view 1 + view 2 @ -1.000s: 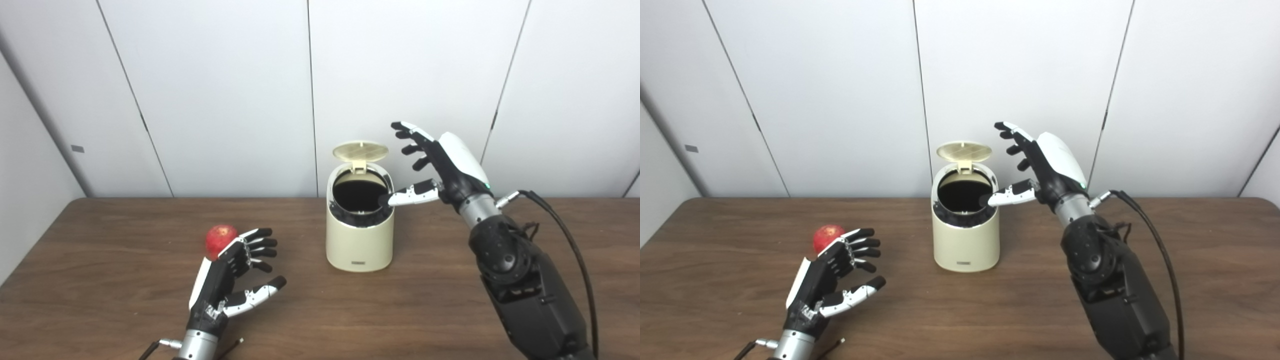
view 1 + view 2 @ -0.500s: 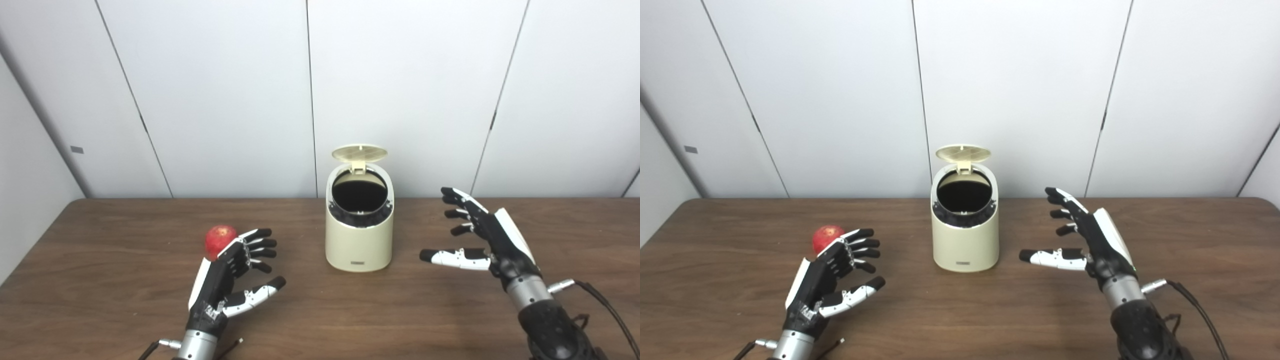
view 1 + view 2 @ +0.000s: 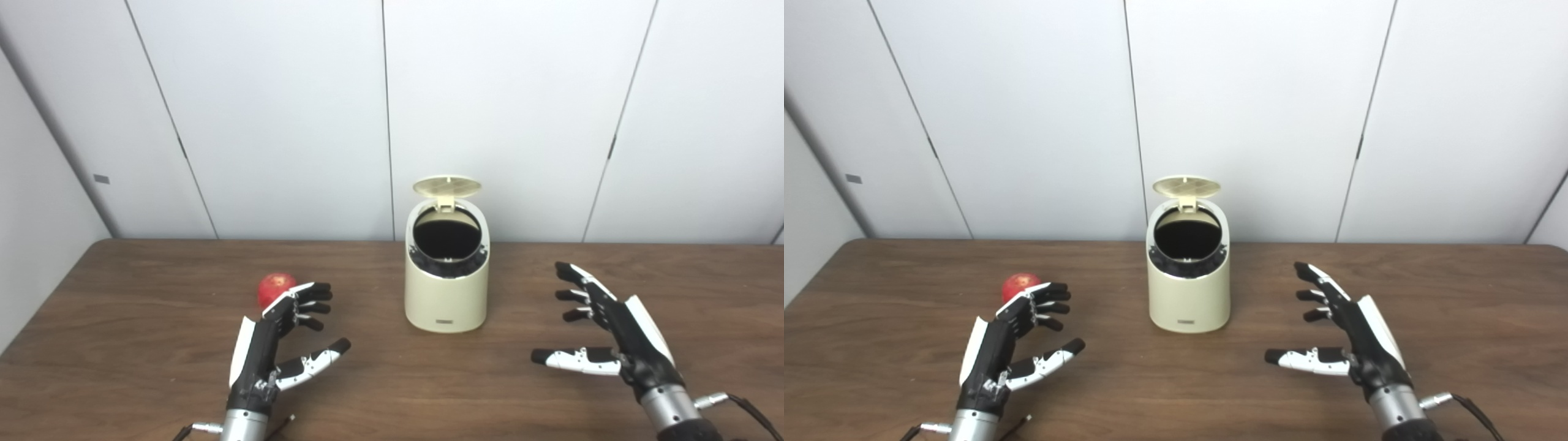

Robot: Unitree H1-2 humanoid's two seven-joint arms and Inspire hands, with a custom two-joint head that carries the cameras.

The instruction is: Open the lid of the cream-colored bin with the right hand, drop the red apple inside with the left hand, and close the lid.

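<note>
While one bin (image 3: 446, 294) stands lid-up, one apple (image 3: 274, 288) lies beside two empty, splayed robot hands.

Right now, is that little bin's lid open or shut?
Open. The round lid stands tipped back above the cream-colored bin, and the dark opening shows beneath it.

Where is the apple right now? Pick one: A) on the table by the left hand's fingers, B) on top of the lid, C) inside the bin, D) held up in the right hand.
A: the apple sits on the table just beyond the open left hand, not yet grasped, away from the bin.
</note>
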